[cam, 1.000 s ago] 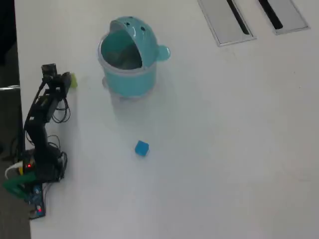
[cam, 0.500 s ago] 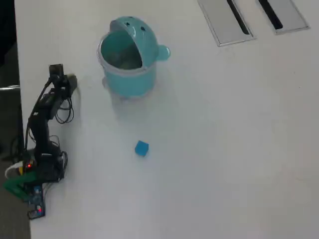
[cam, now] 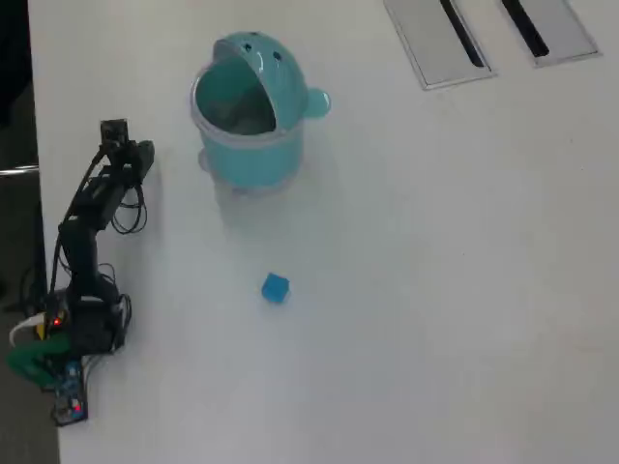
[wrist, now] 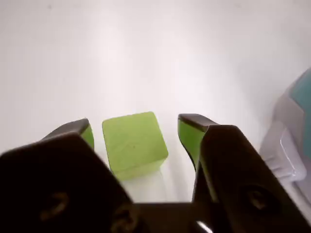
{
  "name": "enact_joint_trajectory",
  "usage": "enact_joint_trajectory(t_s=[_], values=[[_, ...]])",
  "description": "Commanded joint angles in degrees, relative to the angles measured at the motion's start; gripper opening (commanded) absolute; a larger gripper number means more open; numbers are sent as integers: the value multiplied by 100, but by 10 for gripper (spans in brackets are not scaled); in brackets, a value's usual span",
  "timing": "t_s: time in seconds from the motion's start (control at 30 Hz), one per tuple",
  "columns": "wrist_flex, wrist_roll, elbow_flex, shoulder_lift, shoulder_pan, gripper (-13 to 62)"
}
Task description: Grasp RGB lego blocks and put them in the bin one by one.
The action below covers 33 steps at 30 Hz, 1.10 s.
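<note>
A yellow-green block (wrist: 133,141) lies on the white table between my gripper's (wrist: 136,125) jaws in the wrist view. The jaws are open, the left one close to the block and the right one a small gap away. From overhead, the gripper (cam: 143,152) sits left of the teal bin (cam: 247,116) and hides the green block. The bin's lid is swung back and its mouth is open. Its edge (wrist: 291,121) shows at the right of the wrist view. A blue block (cam: 275,287) lies alone on the table below the bin.
The arm's base (cam: 73,333) with its cables stands at the table's left edge in the overhead view. Two grey panels (cam: 440,39) are set into the table at the top right.
The gripper has moved a little right and up over the yellow-green block, which showed beside it a second ago and is now covered in the overhead view. Bin and blue block are unmoved.
</note>
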Motion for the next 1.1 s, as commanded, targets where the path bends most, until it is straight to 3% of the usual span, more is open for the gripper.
enact_joint_trajectory(t_s=[0.0,0.33,0.53,0.67,1.07], values=[[-9,62,-598,53,70,312],[-9,105,-782,-519,62,308],[-501,747,-686,-589,-18,193],[-668,888,-448,-352,-35,149],[-624,888,272,993,26,148]])
